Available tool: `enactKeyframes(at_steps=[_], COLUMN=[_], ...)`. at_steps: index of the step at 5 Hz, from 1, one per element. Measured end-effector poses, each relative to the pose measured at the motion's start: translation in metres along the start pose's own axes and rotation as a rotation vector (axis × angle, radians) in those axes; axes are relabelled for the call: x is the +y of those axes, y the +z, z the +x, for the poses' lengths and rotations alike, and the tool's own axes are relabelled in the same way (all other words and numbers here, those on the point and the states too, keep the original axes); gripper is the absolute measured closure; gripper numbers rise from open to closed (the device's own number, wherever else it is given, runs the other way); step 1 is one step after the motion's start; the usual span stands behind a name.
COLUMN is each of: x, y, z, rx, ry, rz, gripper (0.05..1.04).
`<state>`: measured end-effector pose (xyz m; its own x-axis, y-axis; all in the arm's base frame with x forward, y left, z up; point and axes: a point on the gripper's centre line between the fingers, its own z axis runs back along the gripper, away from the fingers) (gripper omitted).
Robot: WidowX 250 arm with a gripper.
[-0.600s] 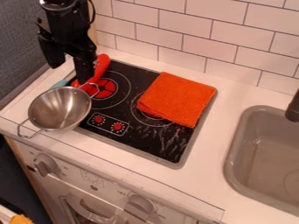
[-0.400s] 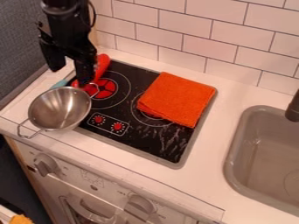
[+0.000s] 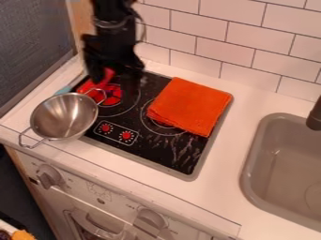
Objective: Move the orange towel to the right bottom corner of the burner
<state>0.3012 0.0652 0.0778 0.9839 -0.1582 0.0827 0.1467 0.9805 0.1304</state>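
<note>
Camera view. Nearest, low left: an orange-yellow thing (image 3: 22,235), partly cut off. Behind it, the white oven front (image 3: 106,206) with knobs. Then the bench (image 3: 216,187), grey sink (image 3: 251,173) let into its right side, dark faucet (image 3: 315,116) at the sink's far edge. Metal pot (image 3: 63,117) at the burner's left, overlapping its edge, one loop handle reaching over the cooktop; a potential snag on that side. Burner (image 3: 160,157) is black, two red dials (image 3: 126,135) at its front. Orange towel (image 3: 191,105) lies folded on its back right part, over much of the right ring, behind the right bottom corner. Back left: red utensil (image 3: 103,79), partly hidden by the black hand (image 3: 114,78), blurred, fingers apart. Farthest, white tile wall (image 3: 219,47).
</note>
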Motion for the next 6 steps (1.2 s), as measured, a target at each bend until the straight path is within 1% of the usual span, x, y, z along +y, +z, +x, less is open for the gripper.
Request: enactKeyframes(at_steps=[1,2,3,4,5,6], x=[-0.028,-0.051,-0.059,-0.064,-0.065,-0.065], y=[-0.004,-0.016,-0.028,-0.051,-0.058,-0.066], z=[0.028,0.054,0.071,0.080,0.084,0.076], rx=[-0.012,0.011,0.033,0.056,0.024,0.021], ry=[-0.009,0.035,0.098,0.130,0.122,0.107], rz=[-0.020,-0.034,-0.031,-0.045,-0.052,-0.063], gripper=[0.083,0.083,0.083,0.083,0.083,0.083])
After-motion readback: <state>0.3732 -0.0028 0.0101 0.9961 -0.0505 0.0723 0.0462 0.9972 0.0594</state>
